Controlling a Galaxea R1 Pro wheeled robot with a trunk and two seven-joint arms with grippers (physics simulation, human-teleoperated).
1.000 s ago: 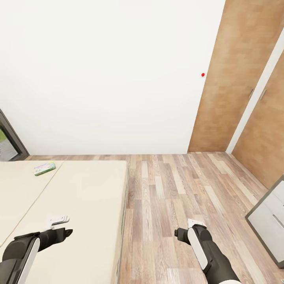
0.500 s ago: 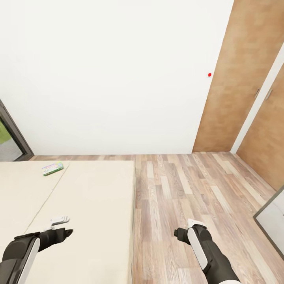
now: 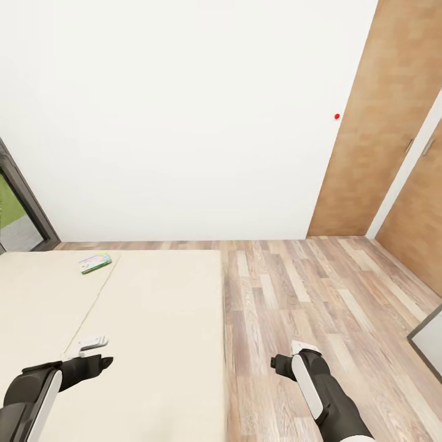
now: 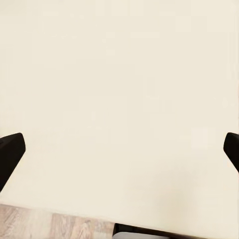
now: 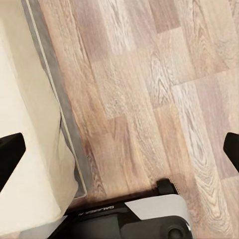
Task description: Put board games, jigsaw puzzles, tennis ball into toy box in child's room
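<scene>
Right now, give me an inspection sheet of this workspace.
Surface: bed, two cream mattresses side by side.
Job's things: one board game lying flat on the far part of the bed.
Clutter: nothing seen.
Grippers: left gripper open over the mattress, holding nothing; right gripper open over the wood-plank floor, holding nothing.
Cables: nothing seen.
Surroundings: white wall, wooden doors, grey furniture corner.

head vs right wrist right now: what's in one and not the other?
Head view has the board game lying flat at the far end of the bed, the white wall, the wooden doors and the left end effector. The right wrist view has the robot's base on the floor below. Both have the wood-plank floor, the bed's edge and the right end effector, fingers spread, holding nothing.
</scene>
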